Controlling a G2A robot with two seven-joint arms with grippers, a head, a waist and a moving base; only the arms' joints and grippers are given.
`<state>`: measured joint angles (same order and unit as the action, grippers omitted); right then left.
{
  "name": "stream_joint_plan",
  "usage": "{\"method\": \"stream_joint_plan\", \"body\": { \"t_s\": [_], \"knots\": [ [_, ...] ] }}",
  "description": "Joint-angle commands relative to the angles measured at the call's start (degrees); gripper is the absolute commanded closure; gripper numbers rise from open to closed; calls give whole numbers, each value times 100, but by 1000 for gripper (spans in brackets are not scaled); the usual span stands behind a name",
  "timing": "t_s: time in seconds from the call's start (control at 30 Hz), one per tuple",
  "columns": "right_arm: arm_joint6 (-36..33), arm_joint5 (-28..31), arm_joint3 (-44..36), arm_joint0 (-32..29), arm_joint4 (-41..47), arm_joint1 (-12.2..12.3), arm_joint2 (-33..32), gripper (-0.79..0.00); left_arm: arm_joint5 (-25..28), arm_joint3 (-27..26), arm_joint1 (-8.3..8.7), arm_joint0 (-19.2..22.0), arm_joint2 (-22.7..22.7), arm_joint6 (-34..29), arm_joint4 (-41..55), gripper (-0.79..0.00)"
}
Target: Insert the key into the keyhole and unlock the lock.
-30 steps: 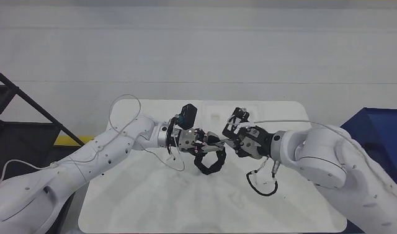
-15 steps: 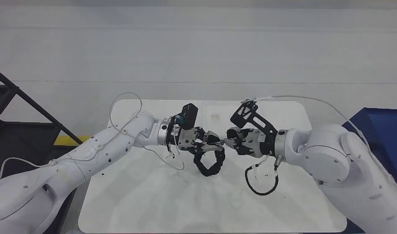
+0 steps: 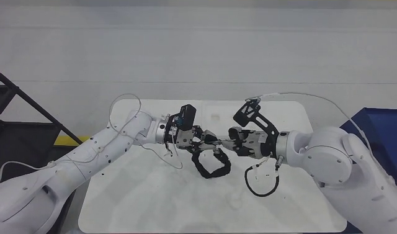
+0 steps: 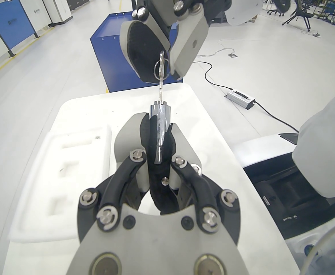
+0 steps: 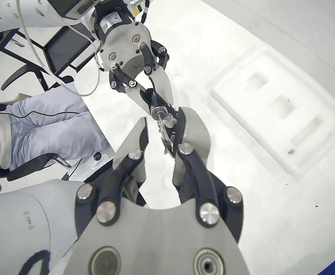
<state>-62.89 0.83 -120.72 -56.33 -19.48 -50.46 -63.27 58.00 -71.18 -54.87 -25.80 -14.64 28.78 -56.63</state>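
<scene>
Open hall, pale grey floor. A white rounded table (image 3: pixel 155 197) sat lower centre in the top view, with a white foam tray (image 3: pixel 214 115) near its upper edge. Your two arms met above the table's middle, grippers facing each other.

Your left gripper (image 4: pixel 157 125) was clamped on the chrome lock cylinder (image 4: pixel 160 115). It held the cylinder off the surface at the centre of the left wrist view, keyhole end toward the upper edge. The lock's black cable loop (image 3: pixel 211 166) showed just below the grippers in the top view.

The silver key (image 4: pixel 160 87) stood in line with the cylinder, blade tip in the keyhole, toothed blade mostly exposed. Your right gripper (image 5: pixel 164 123) had its jaws apart around the key head. One pad touched the key; the other finger stood clear of it.
</scene>
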Motion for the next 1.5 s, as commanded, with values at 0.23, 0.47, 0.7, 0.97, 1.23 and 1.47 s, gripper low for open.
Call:
{"method": "stream_joint_plan", "body": {
  "t_s": [0.23, 0.47, 0.7, 0.97, 1.23, 1.47],
  "knots": [
    [0, 447, -36, -150, -160, 51, -247, -785, 0, 27, -5, -151, -179, -268, -131, 0],
    [-18, 689, -108, -313, -265, 96, -460, -785, -132, 191, -24, -324, -332, -885, -179, 0],
    [-2, 1076, -111, -342, -388, 109, -461, -785, -508, 272, -64, -540, -466, -1640, -170, 0],
    [69, 1585, 6, -225, -698, 95, -280, -785, -770, 497, -215, -729, -486, -2379, -172, 0],
    [157, 1897, 240, -190, -897, 87, -163, -785, -772, 914, -487, -806, -398, -2761, -292, -65],
    [125, 2213, 445, -113, -1028, 85, -85, -785, -561, 1350, -743, -752, -387, -2843, -263, -785]
  ]
}}
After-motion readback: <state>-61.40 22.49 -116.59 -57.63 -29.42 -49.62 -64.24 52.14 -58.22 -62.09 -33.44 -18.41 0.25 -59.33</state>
